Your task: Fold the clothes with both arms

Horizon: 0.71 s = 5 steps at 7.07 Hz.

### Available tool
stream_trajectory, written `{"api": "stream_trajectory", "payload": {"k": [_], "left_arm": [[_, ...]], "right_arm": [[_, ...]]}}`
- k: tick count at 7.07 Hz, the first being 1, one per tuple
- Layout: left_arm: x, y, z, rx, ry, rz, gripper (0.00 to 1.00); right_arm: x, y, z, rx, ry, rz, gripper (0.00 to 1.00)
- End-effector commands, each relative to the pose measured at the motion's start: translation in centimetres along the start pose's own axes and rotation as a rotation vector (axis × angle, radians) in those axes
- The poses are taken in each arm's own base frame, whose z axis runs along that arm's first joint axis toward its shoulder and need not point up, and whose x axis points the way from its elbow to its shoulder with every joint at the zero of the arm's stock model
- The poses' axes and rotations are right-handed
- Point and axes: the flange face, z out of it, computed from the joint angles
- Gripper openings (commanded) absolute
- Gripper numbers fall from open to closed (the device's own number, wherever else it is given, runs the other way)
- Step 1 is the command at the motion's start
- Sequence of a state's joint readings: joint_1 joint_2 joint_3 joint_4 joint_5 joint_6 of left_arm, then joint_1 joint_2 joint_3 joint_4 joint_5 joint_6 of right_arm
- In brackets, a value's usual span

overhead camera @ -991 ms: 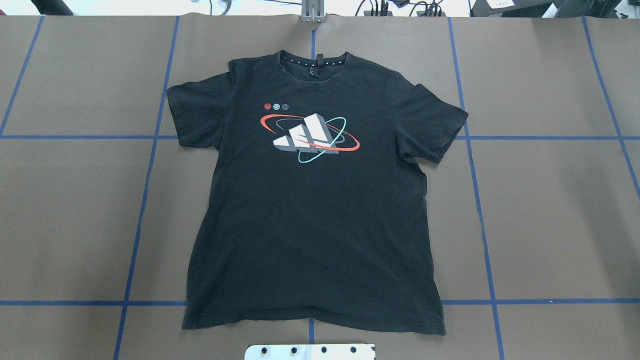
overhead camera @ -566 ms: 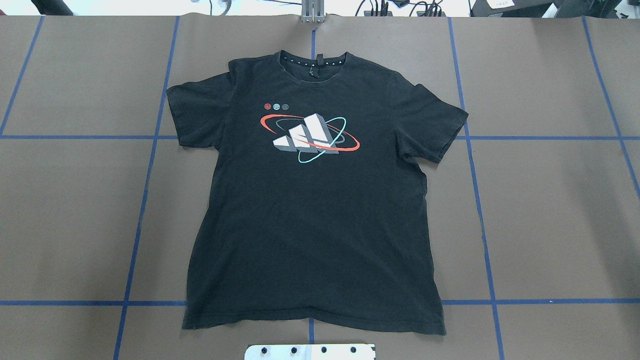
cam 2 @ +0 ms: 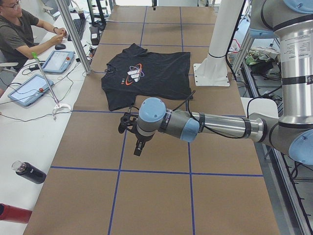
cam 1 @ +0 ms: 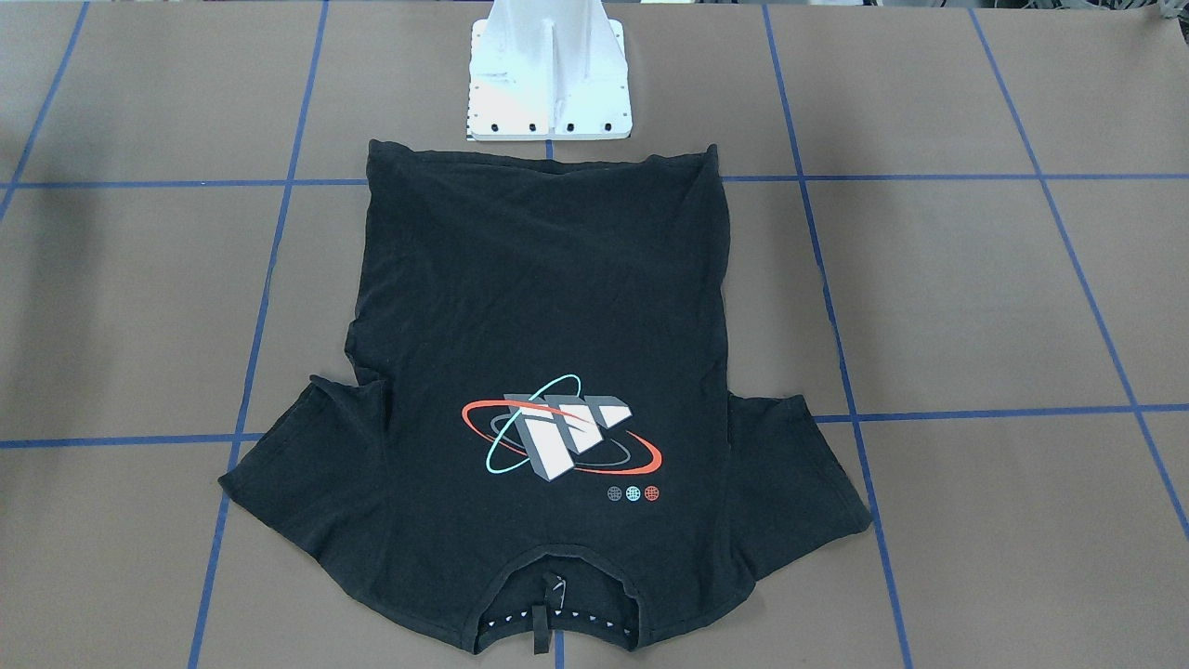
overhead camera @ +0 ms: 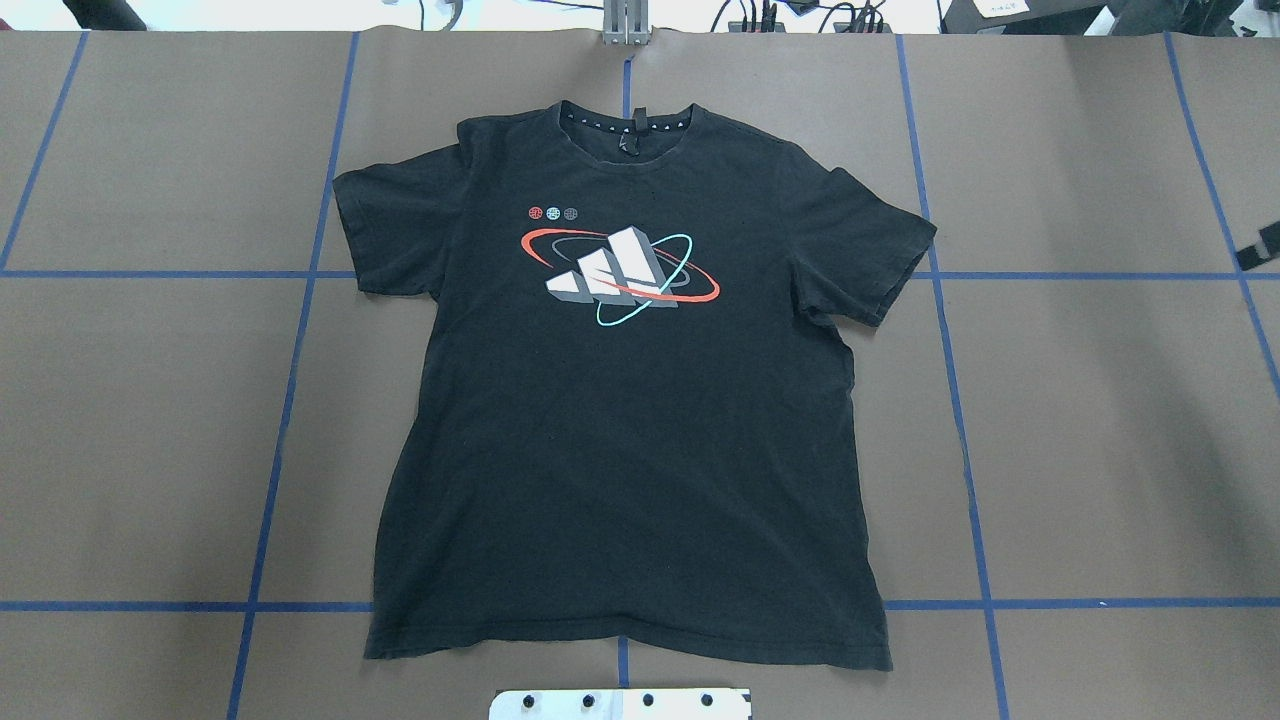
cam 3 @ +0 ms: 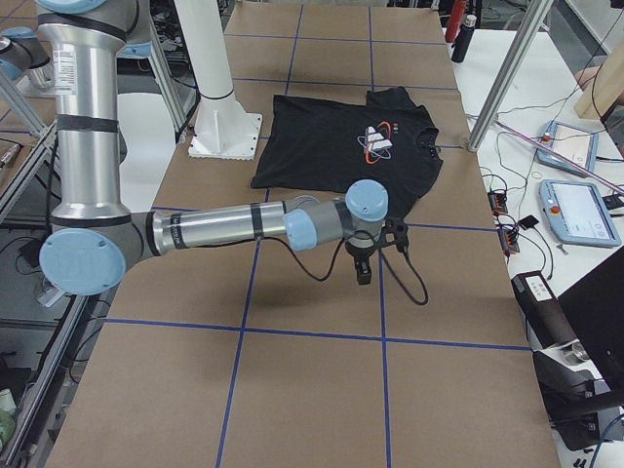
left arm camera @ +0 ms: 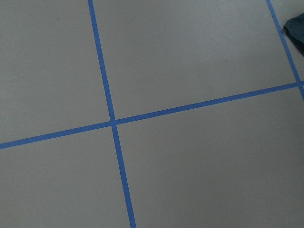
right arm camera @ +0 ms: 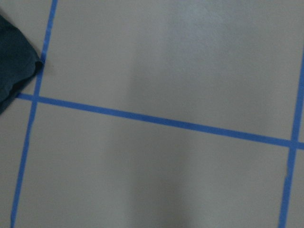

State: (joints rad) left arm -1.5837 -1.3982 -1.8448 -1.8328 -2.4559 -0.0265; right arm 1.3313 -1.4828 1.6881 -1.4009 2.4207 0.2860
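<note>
The black T-shirt lies flat and spread on the brown table, collar at the far edge, its white-grey block graphic facing up. My left arm reaches over the table beyond the shirt's left sleeve; its gripper shows only in the exterior left view, so I cannot tell its state. My right gripper hovers beyond the right sleeve, and only a black sliver of it shows in the overhead view; its state is unclear too. Each wrist view catches one sleeve corner and no fingers.
The white pedestal base stands just behind the shirt's hem. Blue tape lines grid the table. A person sits at a side bench with tablets and cables.
A black piece of my right gripper has come into the overhead view at its right edge. The T-shirt has not moved.
</note>
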Motion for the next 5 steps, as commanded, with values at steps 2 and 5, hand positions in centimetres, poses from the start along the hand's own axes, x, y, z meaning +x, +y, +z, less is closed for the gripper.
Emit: {"api": "stream_trajectory", "payload": {"k": [2,5], "left_arm": [[0.0,0.0,0.0,0.003,0.000,0.001,1.00],[0.1,0.1,0.0,0.003,0.002,0.001,1.00]], "right_arm": [[-12.4,-10.7,5.5,0.063,-0.020,0.141,1.00],[-18.6,-10.8,12.0,0.159,-0.074,0.253,0.99]]}}
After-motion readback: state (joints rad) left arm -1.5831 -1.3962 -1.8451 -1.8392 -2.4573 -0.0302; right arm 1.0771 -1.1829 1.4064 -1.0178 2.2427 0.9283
